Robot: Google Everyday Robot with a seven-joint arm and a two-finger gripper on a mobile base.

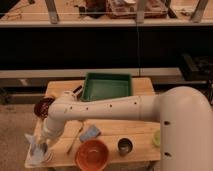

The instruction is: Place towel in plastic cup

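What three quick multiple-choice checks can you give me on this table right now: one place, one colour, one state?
1. Where is the pincer?
A inside the tray
B down at the towel, at the table's near corner, picture left
C by the sponge

2. What colour is the bowl beside the metal cup?
A orange
B white
C purple

3. The towel is:
A stuffed into the plastic cup
B lying in the bowl
C outside the plastic cup, across the table from it

Answers:
1 B: the pincer meets the towel at that corner.
2 A: the bowl is plainly orange.
3 A: the cup sits at picture left, the towel stuffed into it.
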